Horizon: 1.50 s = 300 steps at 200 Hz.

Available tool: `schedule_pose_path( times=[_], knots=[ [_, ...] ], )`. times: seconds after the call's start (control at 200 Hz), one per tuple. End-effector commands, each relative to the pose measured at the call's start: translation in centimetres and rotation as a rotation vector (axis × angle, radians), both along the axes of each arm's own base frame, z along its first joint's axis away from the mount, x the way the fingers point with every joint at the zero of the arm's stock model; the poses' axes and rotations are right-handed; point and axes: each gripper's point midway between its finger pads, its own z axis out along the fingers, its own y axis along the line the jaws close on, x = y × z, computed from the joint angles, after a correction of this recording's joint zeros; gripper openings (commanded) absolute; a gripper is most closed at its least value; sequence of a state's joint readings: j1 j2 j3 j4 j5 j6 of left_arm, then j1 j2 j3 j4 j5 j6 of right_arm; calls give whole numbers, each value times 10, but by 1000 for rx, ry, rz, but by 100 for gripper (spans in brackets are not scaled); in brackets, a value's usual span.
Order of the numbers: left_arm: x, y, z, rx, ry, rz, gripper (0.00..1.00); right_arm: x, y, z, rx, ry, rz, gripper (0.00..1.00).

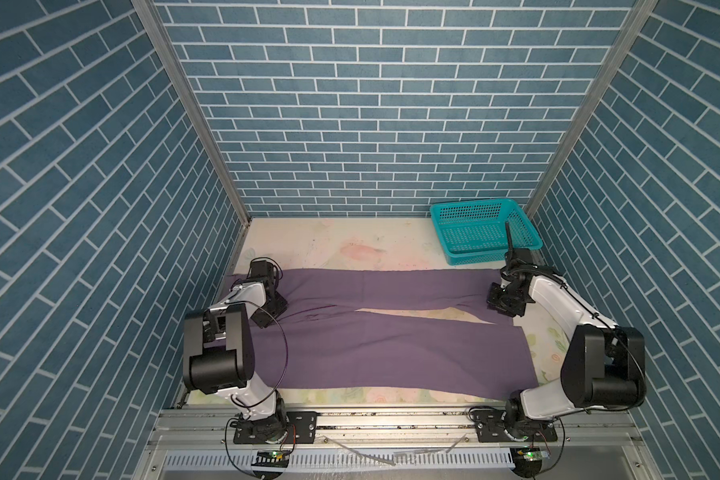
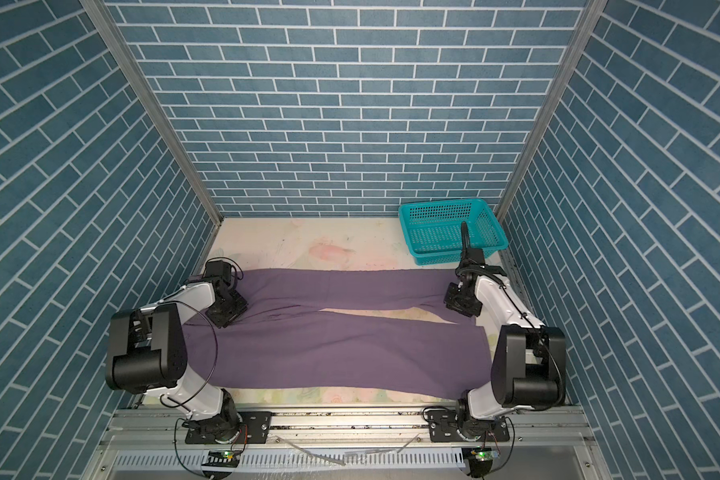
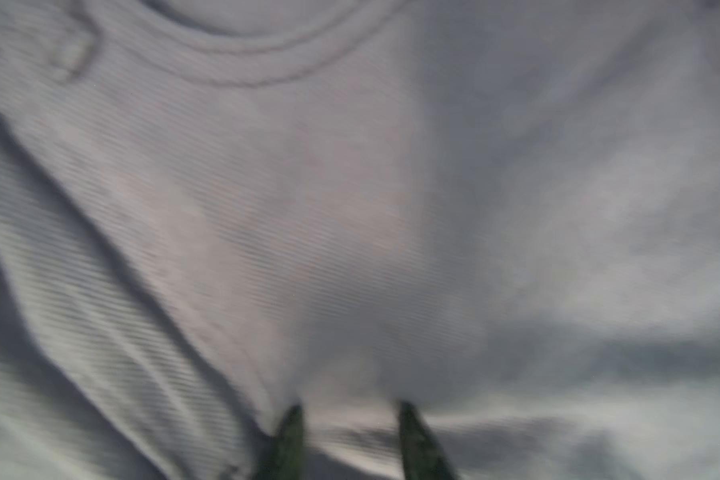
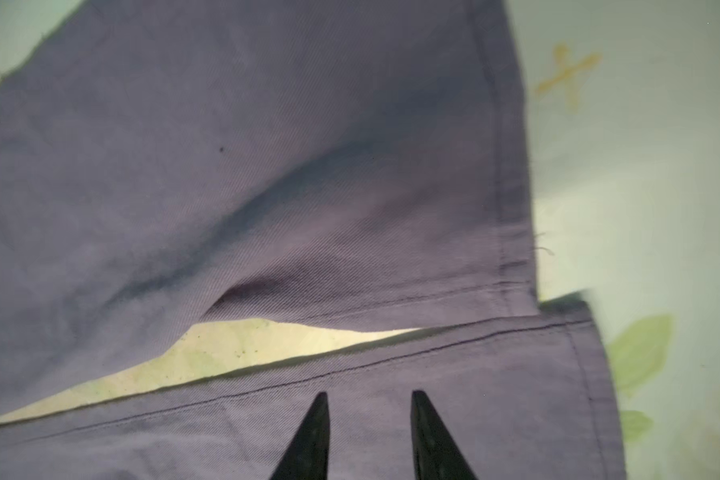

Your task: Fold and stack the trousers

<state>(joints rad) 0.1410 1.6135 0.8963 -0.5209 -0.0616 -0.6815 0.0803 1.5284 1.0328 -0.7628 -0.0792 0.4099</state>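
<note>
**Blue-brick enclosure, trousers spread flat before the basket**

**Top views.** Blue brick-patterned walls (image 1: 371,104) enclosed a pale, flower-printed table (image 1: 350,241) in both top views. A teal basket (image 1: 472,204) (image 2: 441,205) stood in the far corner on the right arm's side. The trousers (image 1: 391,345) (image 2: 341,349) lay unfolded and flat in front of the basket, toward the arm bases, and stretched from there across to the wall opposite the basket. Both legs pointed to the basket's side, with a narrow wedge of table between them. The right gripper (image 1: 504,301) (image 2: 460,301) hung just in front of the basket, above the hem ends. The left gripper (image 1: 269,309) (image 2: 227,309) sat well apart from the basket, above the waist end.

**Left wrist view.** Blurred mauve cloth filled the frame, crossed by a curved seam (image 3: 246,62). The left gripper (image 3: 350,405) had its two dark fingertips apart; cloth showed in the gap, and none was seen pinched.

**Right wrist view.** Both hem ends appeared, touching at one corner, with a sliver of table (image 4: 225,357) between the legs. The right gripper (image 4: 370,392) stood with its fingertips parted over one leg, beside its stitched inner seam, and gripped nothing.
</note>
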Motion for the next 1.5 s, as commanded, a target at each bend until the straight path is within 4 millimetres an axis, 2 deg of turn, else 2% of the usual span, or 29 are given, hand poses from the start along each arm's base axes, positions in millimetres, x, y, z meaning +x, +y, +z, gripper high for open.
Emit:
schedule_pose_path(
  times=[0.0,0.115,0.245,0.405,0.545,0.675,0.8,1.025,1.1,1.145,1.215,1.365,1.495],
  knots=[
    [2,-20,20,49,2,-101,59,19,28,-7,22,-39,99,40],
    [15,-59,36,64,-64,-237,59,38,57,-13,60,-79,167,41],
    [16,-96,47,99,-94,-379,48,45,79,-25,40,-78,260,43],
    [14,-133,45,128,-101,-543,45,42,80,-43,-2,-42,308,43],
    [20,-162,36,105,-94,-637,45,46,82,-47,-7,-45,333,43],
    [31,-191,28,88,-85,-709,52,59,88,-45,5,-68,337,43],
    [41,-203,18,89,-54,-720,62,72,92,-44,7,-79,337,42],
    [62,-218,14,63,-58,-729,63,88,96,-43,9,-94,314,42],
    [69,-225,14,52,-60,-747,52,94,97,-43,12,-96,297,41],
    [74,-229,13,49,-58,-759,39,97,97,-44,14,-97,285,41],
    [81,-232,12,53,-50,-773,29,98,97,-46,14,-92,273,40],
    [94,-235,12,67,-41,-795,7,99,78,-45,-85,-86,222,40],
    [105,-236,23,75,-62,-800,0,91,74,-34,-83,-113,226,41]
  ],
)
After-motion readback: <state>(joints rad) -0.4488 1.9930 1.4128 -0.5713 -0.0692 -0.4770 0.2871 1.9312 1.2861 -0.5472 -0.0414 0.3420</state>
